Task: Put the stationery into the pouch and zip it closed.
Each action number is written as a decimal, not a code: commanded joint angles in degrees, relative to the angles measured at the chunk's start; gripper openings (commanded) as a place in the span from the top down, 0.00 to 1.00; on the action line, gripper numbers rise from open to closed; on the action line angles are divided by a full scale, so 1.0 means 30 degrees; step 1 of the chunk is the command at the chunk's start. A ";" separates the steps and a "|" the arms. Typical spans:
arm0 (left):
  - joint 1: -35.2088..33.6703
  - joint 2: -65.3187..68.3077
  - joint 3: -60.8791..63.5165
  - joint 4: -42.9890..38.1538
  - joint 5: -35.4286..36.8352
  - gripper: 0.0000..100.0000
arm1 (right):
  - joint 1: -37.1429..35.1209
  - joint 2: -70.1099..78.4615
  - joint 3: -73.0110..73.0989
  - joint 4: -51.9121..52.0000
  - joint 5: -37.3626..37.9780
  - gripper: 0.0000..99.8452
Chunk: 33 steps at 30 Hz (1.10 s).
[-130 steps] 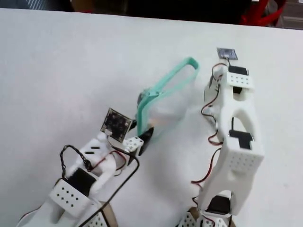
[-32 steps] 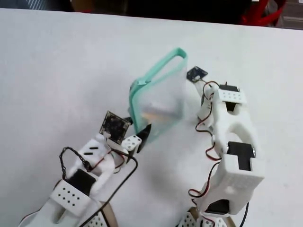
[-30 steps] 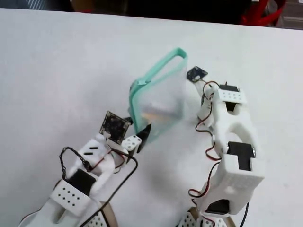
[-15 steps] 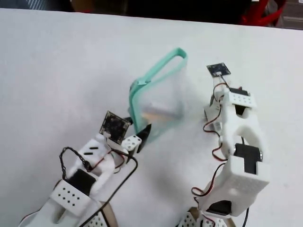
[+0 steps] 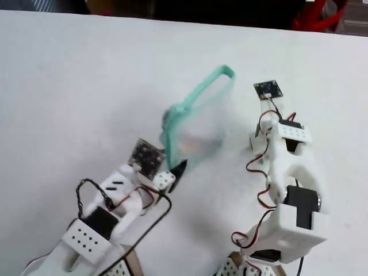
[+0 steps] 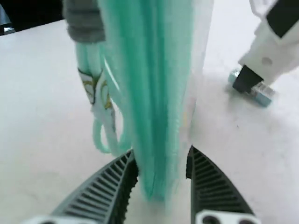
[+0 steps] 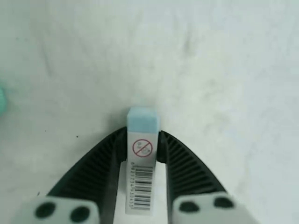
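A: What do we have hold of right now?

B: Our left gripper is closed to a narrow gap on the lower end of the pouch. It pinches the green zip edge and stands the pouch up off the table. Our right gripper is clamped on an eraser, one finger on each long side. It sits low at the table, just beside the pouch.

A: How do we do the next bit well?

B: We judge the eraser is about to go in. We should lift it above the green rim and line its long side up with the opening. We should let go only once it is inside. The left grip needs to be firm so the soft pouch does not fold. We cannot tell from here how wide the mouth gapes.

A: And how does the pouch look?

B: It is cloudy, see-through plastic edged with a mint-green zip band. A green cord loop and a small tag hang at one end. The eraser is a white-sleeved block with a light blue tip.
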 commanded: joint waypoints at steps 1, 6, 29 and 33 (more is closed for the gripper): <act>0.0571 -0.0103 -0.0088 0.0879 -0.0410 0.82 | 0.0190 -0.0864 -0.0088 -0.0220 -0.0059 0.98; 0.0542 -0.0103 -0.0234 0.0967 -0.0381 0.87 | 0.0220 -0.0864 -0.0088 -0.0220 -0.0059 0.98; 0.0542 -0.0132 -0.0527 -0.0147 -0.0352 0.96 | 0.0220 -0.0864 -0.0059 -0.0308 -0.0059 0.98; 0.0542 -0.0132 -0.0440 -0.0615 -0.0352 0.98 | 0.0220 -0.0864 -0.0059 -0.0308 -0.0059 0.98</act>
